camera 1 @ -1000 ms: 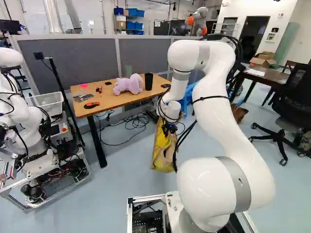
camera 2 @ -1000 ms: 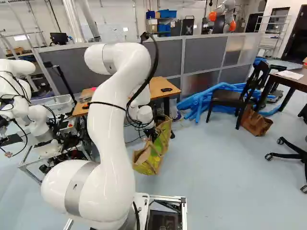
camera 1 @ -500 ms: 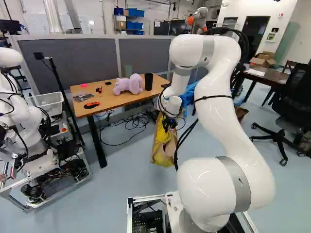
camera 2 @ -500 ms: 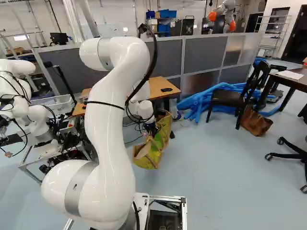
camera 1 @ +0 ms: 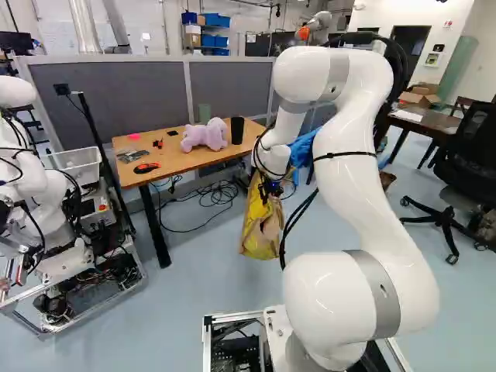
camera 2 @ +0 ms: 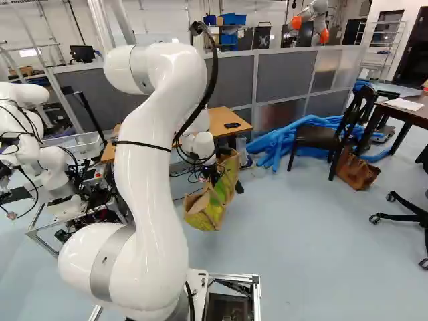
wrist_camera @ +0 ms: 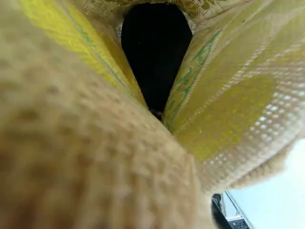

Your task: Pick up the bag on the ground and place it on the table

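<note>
Yellow-and-tan woven bag risen with black two-fingered gripper, clamped on it; lift progressing, brown wooden table next.

A: Specify the arm finish.
B: Glossy white, rounded housings; one black strap.
A: Bands and cabling?
B: Grey bands above and below the strap; black cables beside it.

We see bag fabric nearly all over. Lower L: coarse tan weave, v. close, blurred. Upper L: yellow strip. R side: yellowish mesh w/ green marks. Top ctr: black patch, narrowing downward; we can't ID it. Lower R: pale floor, bit of metal frame.
</note>
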